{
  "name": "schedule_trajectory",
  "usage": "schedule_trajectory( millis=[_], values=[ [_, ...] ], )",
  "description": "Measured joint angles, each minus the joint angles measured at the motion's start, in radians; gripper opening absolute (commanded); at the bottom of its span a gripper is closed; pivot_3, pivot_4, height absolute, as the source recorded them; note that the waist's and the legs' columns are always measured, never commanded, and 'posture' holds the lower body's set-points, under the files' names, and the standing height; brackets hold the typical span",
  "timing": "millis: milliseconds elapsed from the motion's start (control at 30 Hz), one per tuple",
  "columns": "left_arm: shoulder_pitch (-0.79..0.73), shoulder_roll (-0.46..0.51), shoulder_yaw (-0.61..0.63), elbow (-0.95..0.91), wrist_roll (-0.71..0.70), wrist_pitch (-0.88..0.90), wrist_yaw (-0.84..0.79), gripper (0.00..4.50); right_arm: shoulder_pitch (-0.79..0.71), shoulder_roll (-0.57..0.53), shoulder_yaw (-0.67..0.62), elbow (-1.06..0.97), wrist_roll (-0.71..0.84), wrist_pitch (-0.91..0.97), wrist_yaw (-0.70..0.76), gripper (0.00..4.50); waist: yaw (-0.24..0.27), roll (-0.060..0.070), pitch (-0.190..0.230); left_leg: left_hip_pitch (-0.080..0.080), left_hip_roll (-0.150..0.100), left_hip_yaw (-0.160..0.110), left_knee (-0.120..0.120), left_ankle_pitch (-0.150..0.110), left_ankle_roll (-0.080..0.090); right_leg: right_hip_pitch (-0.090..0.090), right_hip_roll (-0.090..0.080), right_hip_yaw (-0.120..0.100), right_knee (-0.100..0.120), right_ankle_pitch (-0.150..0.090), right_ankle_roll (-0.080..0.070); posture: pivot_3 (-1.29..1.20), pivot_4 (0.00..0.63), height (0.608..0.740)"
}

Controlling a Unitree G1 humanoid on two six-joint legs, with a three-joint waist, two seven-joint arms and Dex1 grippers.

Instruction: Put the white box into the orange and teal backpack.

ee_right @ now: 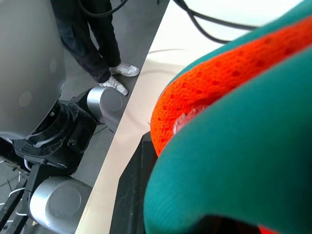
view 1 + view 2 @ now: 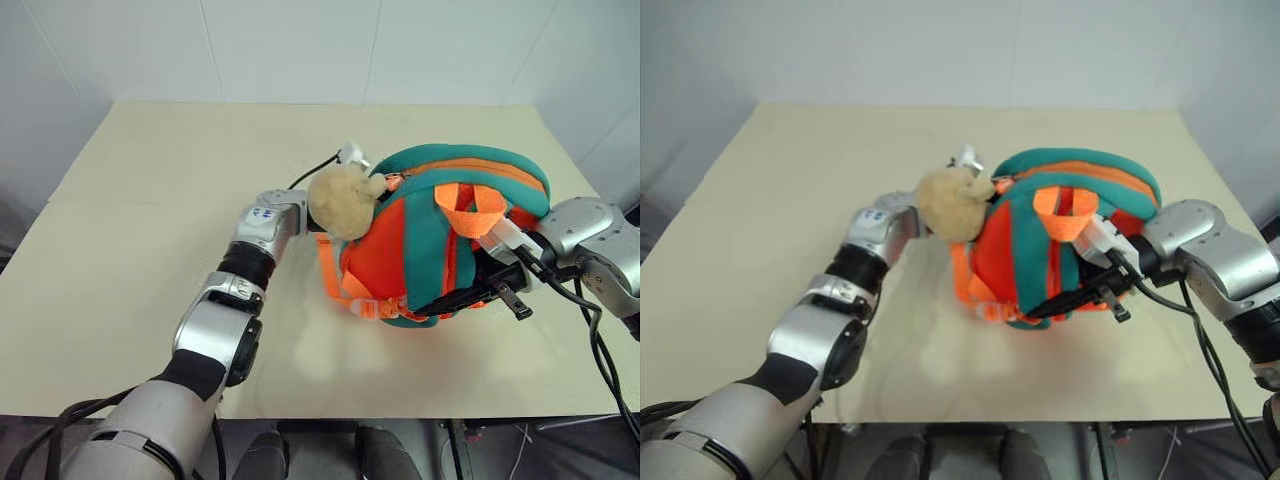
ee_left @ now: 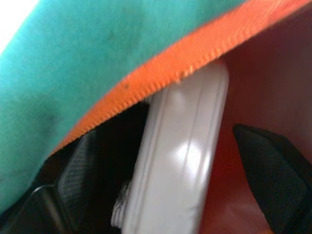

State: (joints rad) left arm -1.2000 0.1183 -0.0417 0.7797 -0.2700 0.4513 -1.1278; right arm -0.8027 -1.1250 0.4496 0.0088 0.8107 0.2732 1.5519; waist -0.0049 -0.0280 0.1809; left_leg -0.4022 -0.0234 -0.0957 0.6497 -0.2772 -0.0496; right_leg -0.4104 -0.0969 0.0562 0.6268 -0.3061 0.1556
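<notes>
Three risks, biggest first: snagged withdrawal, then a sagging opening, then a hooked wrist.
Tabletop [image 2: 150, 180]: cream, carrying the orange and teal backpack [image 2: 440, 235], which lies on its side near the right half.
Backpack mouth: faces the left arm; teal rim and orange binding drape over the left claw [image 3: 175, 195] in the left wrist view.
White box [image 3: 180, 161]: already inside the orange lining, standing on edge between the two black fingers [image 3: 270, 170], seemingly free of the pads, though contact at its lower end cannot be ruled out.
Left claw: spread wide, released, holding nothing firmly.
Right claw [image 2: 495, 290]: clenched on the far side of the bag, apparently pinching fabric or a strap to steady it; exact thing gripped hard to tell.
Plush toy [image 2: 340, 200]: tan, resting against the left wrist at the mouth.
Risk one: pulling the left arm back could drag the box out if a finger or the rim catches its edge.
Risk two: box looks shallowly seated, so could slide out should the right claw let go early.
Risk three: toy or orange webbing [image 2: 345, 285] could hook the wrist and tug the bag along.
</notes>
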Motion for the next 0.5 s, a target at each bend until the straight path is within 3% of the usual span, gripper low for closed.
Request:
schedule_trajectory(
  millis=[67,167,500],
  values=[
    [0.023,0.019,0.000,-0.073,-0.003,0.032,0.002,4.48,-0.001,0.005,0.000,0.002,-0.004,0.001,0.000,0.65,0.000,0.000,0.000,0.000,0.000,0.000,-0.001,0.000,0.000,-0.001,0.000,0.000,0.000,0.000,0.000,0.00,0.150,0.740],
    [0.054,0.044,0.000,-0.160,-0.012,0.081,0.013,3.91,-0.009,0.024,0.000,0.015,-0.016,0.006,0.000,0.65,0.003,0.000,0.000,0.000,0.000,0.000,-0.001,0.000,0.000,-0.001,0.000,0.000,0.000,0.000,0.000,0.00,0.150,0.740],
    [0.083,0.089,-0.002,-0.349,-0.038,0.169,0.036,0.66,-0.022,0.038,0.000,0.035,-0.031,0.010,0.000,0.65,0.001,0.000,0.000,0.000,0.000,0.000,-0.001,0.000,0.000,-0.001,0.000,0.000,-0.001,0.000,0.000,0.00,0.150,0.740]
  ],
)
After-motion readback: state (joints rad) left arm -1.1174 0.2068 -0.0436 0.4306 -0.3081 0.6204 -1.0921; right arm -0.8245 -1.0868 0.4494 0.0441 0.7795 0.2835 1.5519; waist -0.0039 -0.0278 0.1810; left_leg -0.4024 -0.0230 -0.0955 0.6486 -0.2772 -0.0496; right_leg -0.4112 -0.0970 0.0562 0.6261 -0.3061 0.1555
